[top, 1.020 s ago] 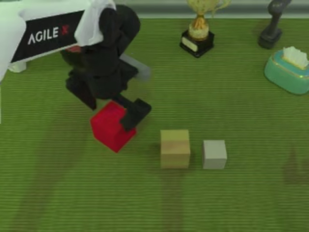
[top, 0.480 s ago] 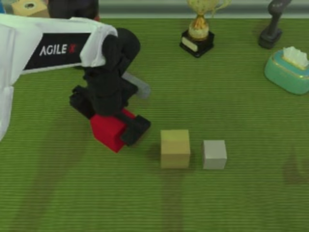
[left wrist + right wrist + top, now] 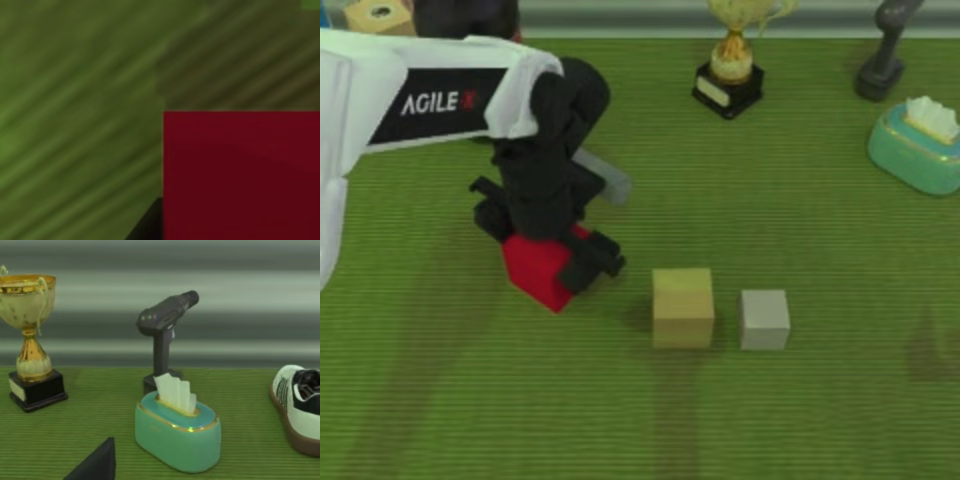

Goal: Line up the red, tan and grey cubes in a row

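The left gripper [image 3: 548, 243] is straddling the red cube [image 3: 535, 268] on the left half of the green mat [image 3: 800, 410], its 2 black fingers [image 3: 597, 262] pinching the block across opposite faces. The left wrist view is filling with red, the cube [image 3: 240, 175] lying right under the camera. The tan cube [image 3: 682, 306] and the grey cube [image 3: 764, 319] are sitting just beside each other near the middle of the mat, apart by a narrow gap and squared to one another. The red cube is lying well to their left, a little farther back and turned at an angle.

To finish the row cleanly, the arm is likely needing to carry the red cube to the tan cube's left, twisting it square and matching the gap before letting go.

The right arm is parked out of the top view; its claw cannot be judged. At the right edge, a mint tissue box [image 3: 915, 148] is holding white tissues [image 3: 175, 392] poking from its slot. A gold trophy [image 3: 730, 60] and a dark drill [image 3: 165, 330] are standing at the back.
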{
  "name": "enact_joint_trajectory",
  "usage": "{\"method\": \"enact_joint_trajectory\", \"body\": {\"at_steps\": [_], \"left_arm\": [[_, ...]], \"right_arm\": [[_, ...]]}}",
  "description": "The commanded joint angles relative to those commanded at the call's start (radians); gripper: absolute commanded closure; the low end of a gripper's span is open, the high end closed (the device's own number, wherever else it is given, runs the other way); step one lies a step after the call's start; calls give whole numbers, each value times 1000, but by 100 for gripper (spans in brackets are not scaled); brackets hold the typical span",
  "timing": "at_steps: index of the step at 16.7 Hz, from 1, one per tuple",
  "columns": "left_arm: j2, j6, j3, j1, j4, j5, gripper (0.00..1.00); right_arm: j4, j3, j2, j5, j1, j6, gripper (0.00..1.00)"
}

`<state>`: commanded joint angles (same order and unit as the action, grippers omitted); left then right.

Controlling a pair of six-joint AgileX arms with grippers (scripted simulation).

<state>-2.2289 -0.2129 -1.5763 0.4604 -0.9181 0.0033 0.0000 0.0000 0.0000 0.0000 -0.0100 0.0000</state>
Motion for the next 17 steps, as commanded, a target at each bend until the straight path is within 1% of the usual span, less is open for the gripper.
{"method": "enact_joint_trajectory", "body": {"at_steps": [5, 6, 15, 17], "left_arm": [[0, 0, 0, 0, 0, 0, 98], [0, 0, 0, 0, 0, 0, 100], [11, -1, -4, 3, -6, 2, 100], [21, -2, -33, 3, -43, 3, 100]], "right_arm": [[0, 0, 0, 0, 0, 0, 0], [0, 0, 0, 0, 0, 0, 0], [0, 0, 0, 0, 0, 0, 0], [0, 0, 0, 0, 0, 0, 0]]}}
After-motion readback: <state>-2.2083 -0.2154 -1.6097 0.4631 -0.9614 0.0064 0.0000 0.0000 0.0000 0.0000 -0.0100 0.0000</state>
